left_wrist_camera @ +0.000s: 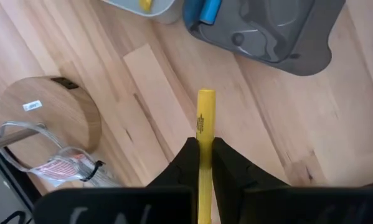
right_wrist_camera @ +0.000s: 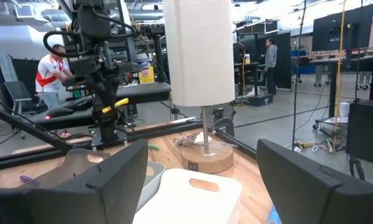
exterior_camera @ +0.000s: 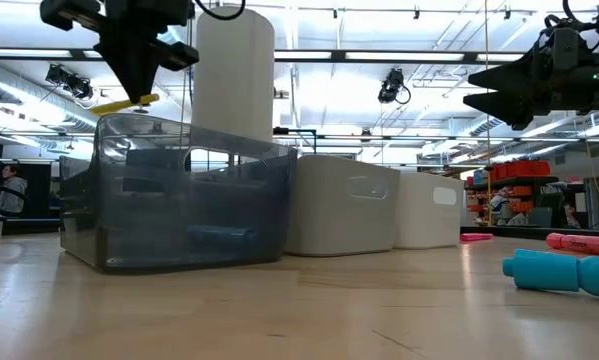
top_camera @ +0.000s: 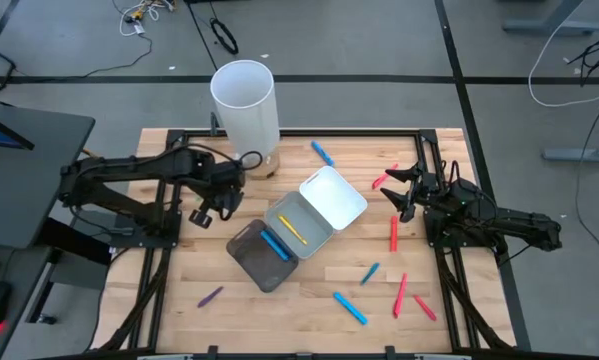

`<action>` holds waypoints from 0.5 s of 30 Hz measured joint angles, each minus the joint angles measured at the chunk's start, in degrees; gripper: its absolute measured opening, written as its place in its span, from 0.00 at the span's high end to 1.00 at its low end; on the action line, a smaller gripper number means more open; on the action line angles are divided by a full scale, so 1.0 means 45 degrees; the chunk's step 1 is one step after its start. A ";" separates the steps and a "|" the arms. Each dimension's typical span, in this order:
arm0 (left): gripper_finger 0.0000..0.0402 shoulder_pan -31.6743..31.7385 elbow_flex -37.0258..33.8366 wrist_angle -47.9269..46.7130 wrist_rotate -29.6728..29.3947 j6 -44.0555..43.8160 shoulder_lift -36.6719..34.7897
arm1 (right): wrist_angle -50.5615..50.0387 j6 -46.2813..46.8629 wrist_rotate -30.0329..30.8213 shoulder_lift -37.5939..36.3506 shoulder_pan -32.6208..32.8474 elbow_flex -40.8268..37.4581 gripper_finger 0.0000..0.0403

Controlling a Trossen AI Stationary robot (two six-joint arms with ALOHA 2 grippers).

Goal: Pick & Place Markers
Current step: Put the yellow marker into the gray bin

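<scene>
I saw the left gripper (left_wrist_camera: 205, 149) clamped tight on a yellow marker (left_wrist_camera: 205, 121), which stuck out forward past the fingertips. It hung in the air above bare wood, just beside the dark grey tray (top_camera: 259, 255) and near the round wooden base (left_wrist_camera: 52, 121) of the tall white cylinder (top_camera: 246, 100). In the low view the yellow marker (exterior_camera: 124, 103) sat level above the tray's near corner.

My right gripper (top_camera: 404, 190) stood with its jaws spread wide and nothing between them, raised over the table's right side, close to a red marker (top_camera: 384, 180).

The three trays ran in a diagonal row mid-table: the dark grey one held a blue marker (top_camera: 275, 245), the light grey tray (top_camera: 297, 225) held another yellow one (top_camera: 293, 228), and the white tray (top_camera: 331, 197) looked bare to me.

Loose markers lay scattered on the table (top_camera: 309, 300): red ones (top_camera: 394, 233) and blue ones (top_camera: 350, 308) at the right, a purple one (top_camera: 210, 297) at the near left.
</scene>
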 joint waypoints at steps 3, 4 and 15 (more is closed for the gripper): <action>0.94 -0.0035 0.0000 -0.0012 0.0060 -0.0001 -0.0023 | 0.0000 -0.0003 0.0000 0.0000 0.0000 0.0000 0.25; 0.94 -0.0039 0.0000 0.0013 0.0100 -0.0001 -0.0018 | 0.0004 0.0000 0.0003 0.0000 -0.0002 0.0000 0.25; 0.94 -0.0311 0.0244 0.0853 0.0104 -0.0006 0.0590 | 0.0009 -0.0002 0.0000 0.0000 -0.0004 0.0000 0.25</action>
